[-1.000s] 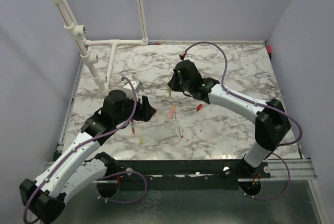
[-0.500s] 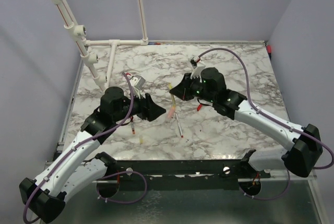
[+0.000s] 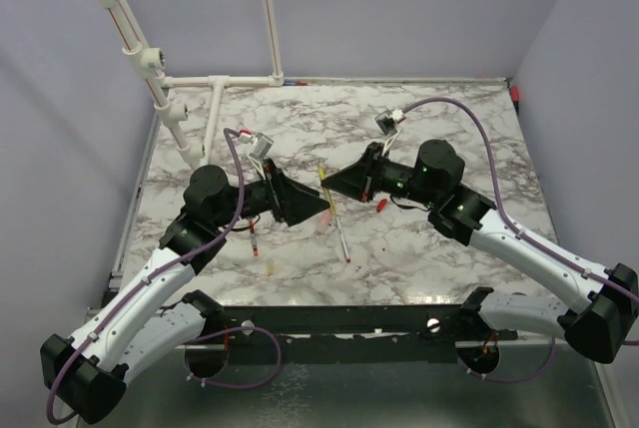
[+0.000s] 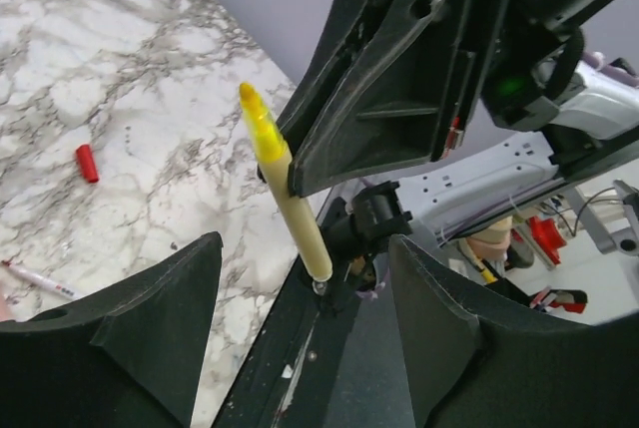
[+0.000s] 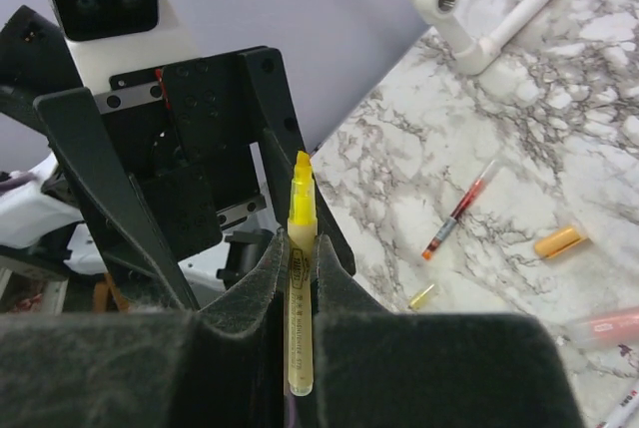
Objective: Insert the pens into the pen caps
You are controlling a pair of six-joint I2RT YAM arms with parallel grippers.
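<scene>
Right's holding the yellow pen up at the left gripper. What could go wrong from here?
The right gripper and left gripper are nose to nose; closing in, they may collide.
The left gripper is open and empty, and the red cap lies on the table, so nothing to mate.
The yellow pen is pinched mid-barrel; a nudge could tilt it.

Two arms reach in from the bottom corners and meet at the centre of the frame, over the marble table (image 3: 449, 129). The left gripper (image 3: 319, 207) and right gripper (image 3: 328, 187) are nearly tip to tip. A yellow pen (image 3: 323, 175) stands between them, at the right gripper's tip. Just below lies a pale grey pen (image 3: 342, 238). A red cap (image 3: 381, 206) lies to the right, and a red pen (image 3: 255, 244) and yellow cap (image 3: 269, 268) lie at lower left.
</scene>
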